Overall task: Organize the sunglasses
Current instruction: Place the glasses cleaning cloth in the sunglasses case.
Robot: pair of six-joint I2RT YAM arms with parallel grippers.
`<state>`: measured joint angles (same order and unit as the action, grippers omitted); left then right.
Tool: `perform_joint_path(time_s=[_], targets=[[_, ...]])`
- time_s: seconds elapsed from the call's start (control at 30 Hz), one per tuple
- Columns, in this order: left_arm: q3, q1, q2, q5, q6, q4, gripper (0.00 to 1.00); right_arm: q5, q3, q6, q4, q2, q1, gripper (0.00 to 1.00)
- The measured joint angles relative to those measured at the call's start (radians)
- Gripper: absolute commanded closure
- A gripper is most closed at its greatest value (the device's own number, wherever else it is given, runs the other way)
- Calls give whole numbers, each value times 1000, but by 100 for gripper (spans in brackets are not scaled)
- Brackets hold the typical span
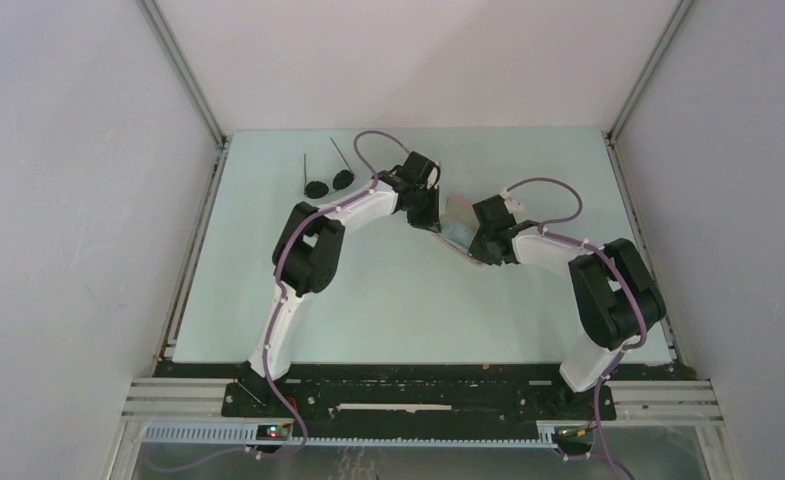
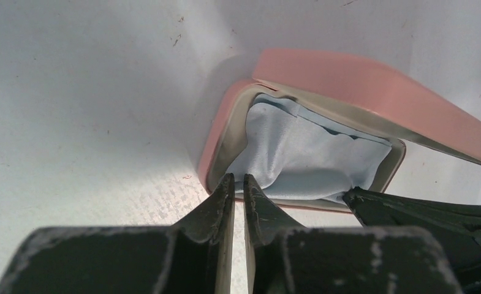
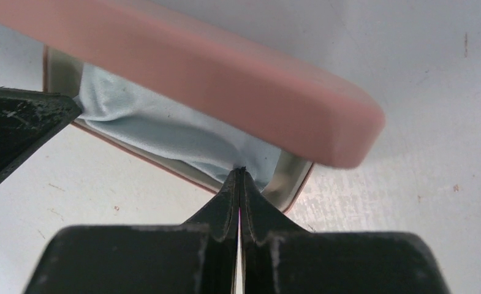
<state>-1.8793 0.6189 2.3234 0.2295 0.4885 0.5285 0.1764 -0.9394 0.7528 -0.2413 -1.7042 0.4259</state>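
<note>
From above, the sunglasses (image 1: pixel 317 189) lie unfolded on the worktop (image 1: pixel 388 310), well to the outer side of the left gripper (image 1: pixel 430 222) and apart from it, with their thin arms pointing away towards the back wall. The pink case (image 1: pixel 460 212) sits open between this gripper and the right gripper (image 1: pixel 481 250), which have closed in on it from either side. So the lid is up, but the glasses are neither picked up nor folded, and the main part of the job looks to be still ahead. The worktop around the glasses is bare; the back wall beyond them is the nearest limit.

In the left wrist view, the gripper's jaws are drawn to a narrow slit right at the case's near rim. The light blue cloth (image 2: pixel 305 156) fills the tray just ahead of the tips. I cannot tell whether they nip the rim, the cloth or nothing. The lid leans over the tray beyond, and the other arm's finger crowds in alongside.

In the right wrist view, the jaws are pressed together on the cloth's edge at the rim. The lid overhangs close above the tips, leaving little room to lift.
</note>
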Motion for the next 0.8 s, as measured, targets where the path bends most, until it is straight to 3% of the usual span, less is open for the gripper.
perform_joint_path(time_s=[0.4, 0.8], targets=[[95, 3, -83, 51, 46, -149, 82, 24, -22, -8, -37, 156, -7, 96], [38, 20, -2, 51, 88, -217, 84, 51, 5, -11, -90, 222, -32, 95]])
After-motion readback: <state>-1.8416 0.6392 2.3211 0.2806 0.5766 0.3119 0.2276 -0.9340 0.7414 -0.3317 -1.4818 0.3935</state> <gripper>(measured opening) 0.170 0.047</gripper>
